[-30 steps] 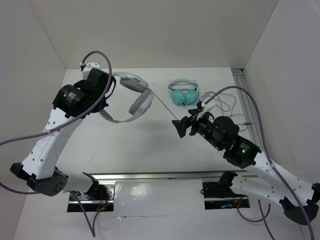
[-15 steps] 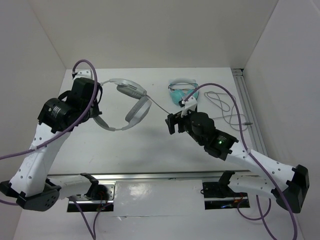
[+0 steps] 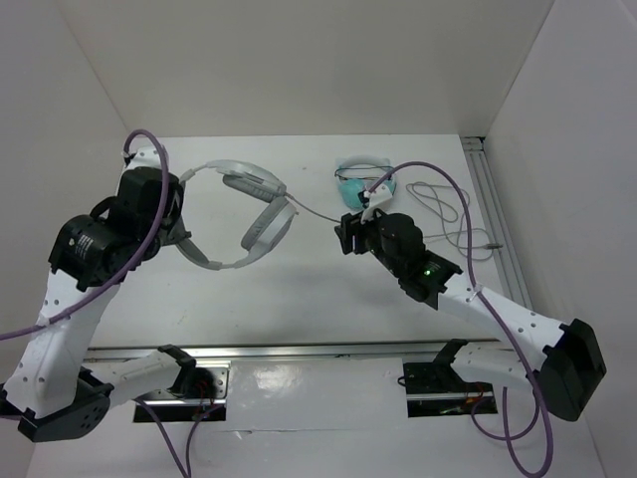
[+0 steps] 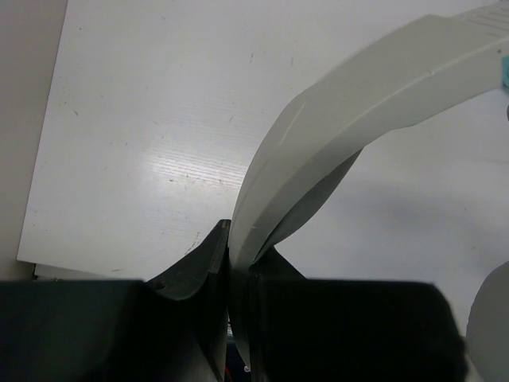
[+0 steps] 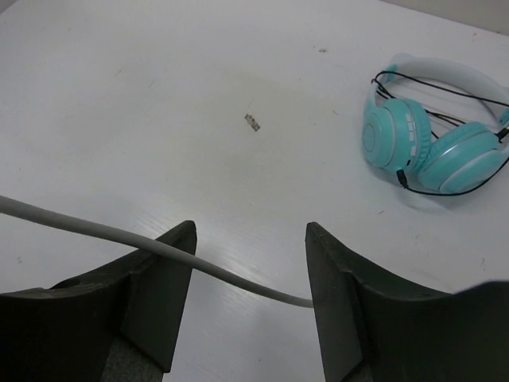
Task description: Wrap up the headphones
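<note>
Above the table (image 3: 299,289), my left gripper (image 4: 231,247) clamps the headphones (image 3: 267,224) by the headband (image 4: 358,103). Their cable (image 5: 95,227) runs unwound between my right gripper's (image 5: 250,231) parted jaws, so I judge wrapping not yet begun.

No text, label, brand, number or sign can be read in any view.
</note>
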Controlling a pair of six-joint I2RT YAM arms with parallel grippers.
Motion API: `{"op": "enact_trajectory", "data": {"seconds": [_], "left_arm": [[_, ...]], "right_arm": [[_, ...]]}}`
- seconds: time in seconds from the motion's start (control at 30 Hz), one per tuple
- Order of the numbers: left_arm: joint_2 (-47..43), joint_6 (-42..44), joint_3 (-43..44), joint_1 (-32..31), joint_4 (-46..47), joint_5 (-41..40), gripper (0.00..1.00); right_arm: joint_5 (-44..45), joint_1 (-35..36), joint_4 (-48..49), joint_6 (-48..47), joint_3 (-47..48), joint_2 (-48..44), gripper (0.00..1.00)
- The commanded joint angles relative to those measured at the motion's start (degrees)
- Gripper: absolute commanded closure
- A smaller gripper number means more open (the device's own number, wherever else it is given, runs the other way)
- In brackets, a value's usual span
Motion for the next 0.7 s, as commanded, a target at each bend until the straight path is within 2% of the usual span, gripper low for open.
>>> {"op": "enact_trajectory", "data": {"seconds": [0.0, 0.13, 0.33, 0.4, 0.43, 0.47, 0.67], "left_arm": [[-1.5, -4.5, 2.4, 0.3, 2.3, -3.0, 1.0], [-2.1, -4.5, 4.7, 0.3, 1.2, -3.5, 1.0], [-2.6, -4.5, 6.3, 0.3, 0.6, -3.5, 1.0], [-2.6, -4.5, 6.3, 0.3, 0.6, -3.5, 1.0], [-3.1, -5.0, 6.3, 0.3, 0.6, -3.5, 1.0], [-3.1, -5.0, 5.8, 0.3, 0.6, -3.5, 1.0], [-2.6, -5.6, 4.0, 0.9, 0.1, -8.3, 1.0]], "right_arm": [[-4.6, -2.0, 4.9, 0.6, -2.7, -0.4, 0.36], [-14.7, -3.4, 10.2, 0.6, -7.2, -1.7, 0.37], [-17.4, -4.1, 15.0, 0.6, -10.6, -0.8, 0.52], [-18.0, -4.8, 16.5, 0.6, -11.1, 0.0, 0.63], [-18.7, -5.4, 17.0, 1.3, -11.1, 0.0, 0.79], [-18.7, -5.4, 17.0, 1.3, -11.1, 0.7, 0.86], [-15.7, -5.4, 14.7, 2.0, -12.3, -2.4, 0.86]]}}
